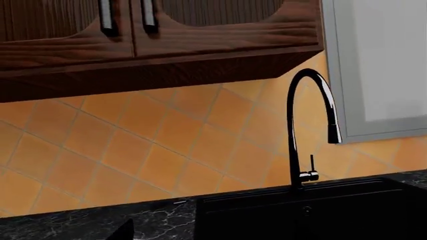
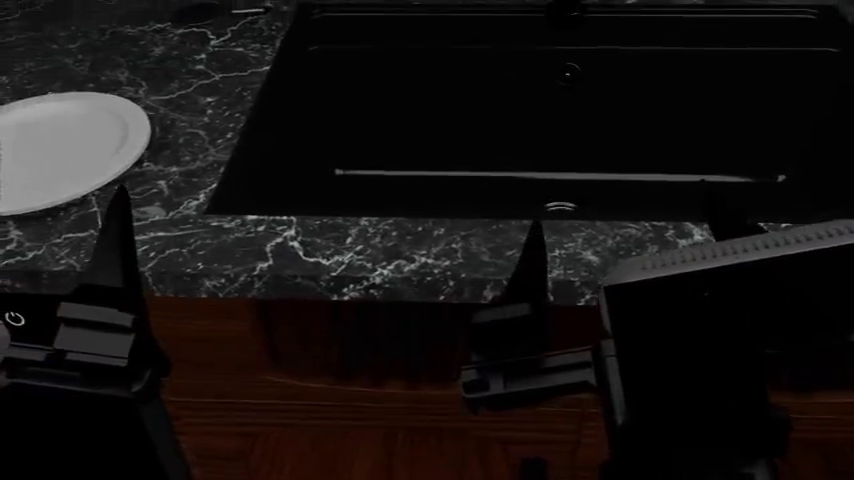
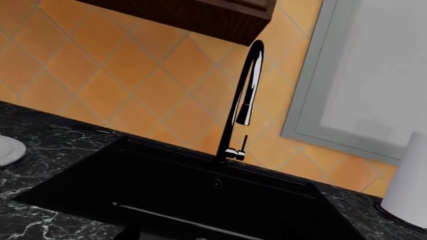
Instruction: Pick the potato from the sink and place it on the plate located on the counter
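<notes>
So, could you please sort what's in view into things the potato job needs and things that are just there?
Job: sink, plate, counter; potato not visible.
Just there: faucet, wall cabinet, window, white roll.

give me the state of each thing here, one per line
plate: on the counter, left of the sink, nothing on it
sink: dry, potato not visible in it
faucet: off, spout over the sink
cabinet doors: closed
left gripper: open, over the counter edge
right gripper: over the counter edge
</notes>
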### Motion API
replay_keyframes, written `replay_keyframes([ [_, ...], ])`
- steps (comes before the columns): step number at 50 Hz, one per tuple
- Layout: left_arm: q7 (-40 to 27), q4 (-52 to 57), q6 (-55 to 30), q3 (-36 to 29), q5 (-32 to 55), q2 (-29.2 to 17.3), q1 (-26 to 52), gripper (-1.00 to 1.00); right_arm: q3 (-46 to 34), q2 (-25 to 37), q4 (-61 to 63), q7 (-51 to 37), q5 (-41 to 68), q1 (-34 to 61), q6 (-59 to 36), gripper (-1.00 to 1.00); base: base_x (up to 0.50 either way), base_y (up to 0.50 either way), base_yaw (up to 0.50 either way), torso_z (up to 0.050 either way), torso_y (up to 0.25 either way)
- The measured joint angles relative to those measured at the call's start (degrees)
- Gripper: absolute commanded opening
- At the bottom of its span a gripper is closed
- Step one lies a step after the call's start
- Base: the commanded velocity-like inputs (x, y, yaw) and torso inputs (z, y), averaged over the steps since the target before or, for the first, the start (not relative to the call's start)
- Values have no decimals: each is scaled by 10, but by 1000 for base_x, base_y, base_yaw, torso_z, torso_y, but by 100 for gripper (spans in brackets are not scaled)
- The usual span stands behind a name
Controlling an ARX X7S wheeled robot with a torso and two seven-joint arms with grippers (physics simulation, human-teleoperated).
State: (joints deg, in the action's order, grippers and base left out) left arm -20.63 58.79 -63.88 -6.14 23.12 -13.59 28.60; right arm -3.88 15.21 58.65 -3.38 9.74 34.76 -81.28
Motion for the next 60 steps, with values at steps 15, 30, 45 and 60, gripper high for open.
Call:
replay_keyframes([
  [15, -22, -14, 24, -24, 3, -15, 4, 100, 3, 6, -10, -4, 9, 0, 9, 100, 0, 0, 0, 49, 0],
  [30, -41, -9, -13, -25, 30, -7, 28, 100, 16, 11, 0, -4, 21, 8, -8, 100, 189, 23, 0, 20, 0],
  [45, -56, -4, -30, -16, 56, -10, 39, 100, 19, 20, 8, -22, 46, 22, -25, 100, 216, 170, 0, 0, 0],
  [60, -70, -2, -29, -9, 78, -18, 40, 100, 29, 32, 11, -65, 106, 34, -36, 100, 207, 177, 0, 0, 0],
])
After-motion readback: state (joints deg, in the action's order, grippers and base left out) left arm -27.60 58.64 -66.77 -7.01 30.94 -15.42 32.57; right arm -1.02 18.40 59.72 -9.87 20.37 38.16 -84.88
